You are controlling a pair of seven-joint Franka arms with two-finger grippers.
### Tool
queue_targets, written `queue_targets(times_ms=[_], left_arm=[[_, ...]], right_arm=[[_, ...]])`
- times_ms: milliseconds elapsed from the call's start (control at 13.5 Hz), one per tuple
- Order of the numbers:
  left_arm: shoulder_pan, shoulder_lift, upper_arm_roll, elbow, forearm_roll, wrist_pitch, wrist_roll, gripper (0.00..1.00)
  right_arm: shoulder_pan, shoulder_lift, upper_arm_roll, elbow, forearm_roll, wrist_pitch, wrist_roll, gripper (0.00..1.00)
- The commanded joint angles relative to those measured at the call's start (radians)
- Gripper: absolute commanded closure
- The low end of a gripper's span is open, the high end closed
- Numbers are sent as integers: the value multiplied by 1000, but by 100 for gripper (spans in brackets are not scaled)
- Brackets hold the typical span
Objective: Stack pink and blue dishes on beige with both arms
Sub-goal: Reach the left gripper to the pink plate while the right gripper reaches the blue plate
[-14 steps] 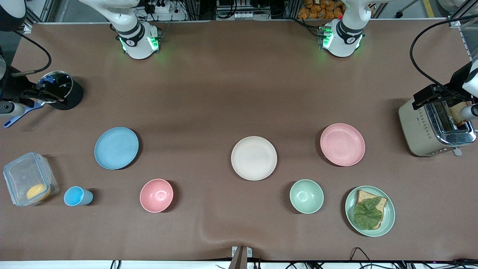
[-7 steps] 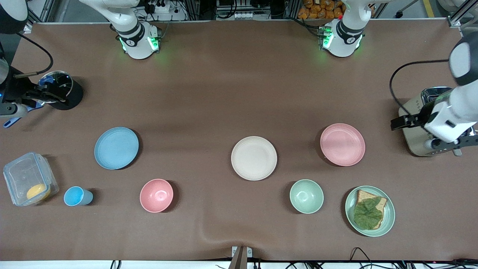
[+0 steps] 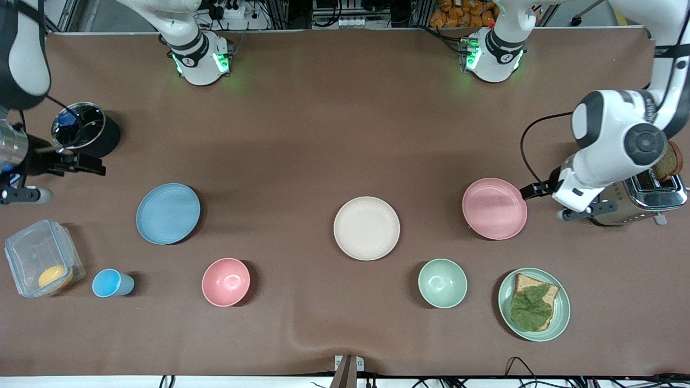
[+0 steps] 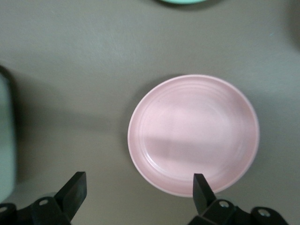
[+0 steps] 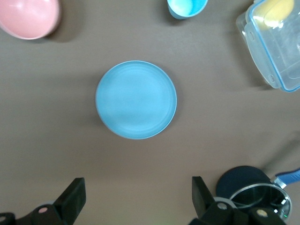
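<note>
The pale pink plate (image 3: 494, 208) lies toward the left arm's end of the table, the beige plate (image 3: 366, 228) in the middle, and the light blue plate (image 3: 168, 213) toward the right arm's end. All three are bare. My left gripper (image 4: 138, 192) is open in the air just off the rim of the pink plate (image 4: 193, 133), on the toaster's side; its hand (image 3: 582, 202) shows between plate and toaster. My right gripper (image 5: 136, 197) is open high over the table, empty, with the blue plate (image 5: 136, 99) below; its hand (image 3: 24, 194) shows near the pot.
A toaster (image 3: 641, 202) with bread stands at the left arm's end. A black pot (image 3: 86, 129) with a glass lid, a clear container (image 3: 43, 264) and a blue cup (image 3: 110, 283) sit at the right arm's end. Nearer the camera are a pink bowl (image 3: 226, 282), green bowl (image 3: 442, 283) and green bread plate (image 3: 533, 304).
My left arm has come down near the pink plate's edge. My right arm has drawn back from the pot and shifted toward the blue plate. The plates have not moved.
</note>
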Motion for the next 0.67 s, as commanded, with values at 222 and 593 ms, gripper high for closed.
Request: queue_targets(times_ms=[222, 593], left_arm=[[44, 81, 0, -147, 17, 256, -26, 0], [94, 177, 0, -137, 17, 342, -26, 0]], right_arm=[[-72, 62, 10, -211, 0, 248, -12, 0], [-105, 186, 10, -236, 1, 345, -12, 0]])
